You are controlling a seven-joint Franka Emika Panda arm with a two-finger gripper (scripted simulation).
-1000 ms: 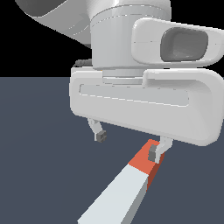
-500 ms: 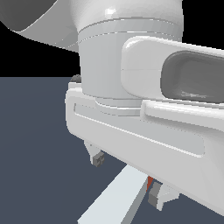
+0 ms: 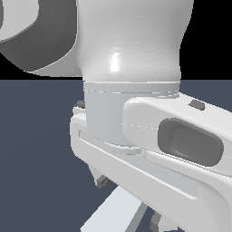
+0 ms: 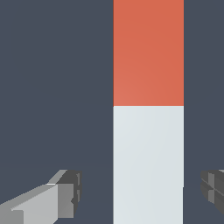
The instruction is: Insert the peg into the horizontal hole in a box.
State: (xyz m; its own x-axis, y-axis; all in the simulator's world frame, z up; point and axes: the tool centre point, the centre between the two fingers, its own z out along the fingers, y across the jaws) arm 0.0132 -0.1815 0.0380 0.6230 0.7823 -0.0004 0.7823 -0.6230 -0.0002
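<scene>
The peg (image 4: 148, 131) lies flat on the dark floor, pale grey-white with an orange-red end (image 4: 148, 52). In the wrist view my gripper (image 4: 142, 192) is open, with one fingertip (image 4: 65, 194) on each side of the peg's white part, apart from it. In the exterior view the arm's white body fills most of the picture; only a piece of the white peg (image 3: 113, 213) and two dark fingertips (image 3: 102, 181) show below it. The box and its hole are out of view.
The dark grey-blue floor (image 4: 52, 87) surrounds the peg. The large white hand housing (image 3: 149, 167) blocks most of the exterior view.
The hand has come down and nearer the exterior camera, so it now fills that view. It hides the peg's orange-red end there. The fingers now straddle the peg.
</scene>
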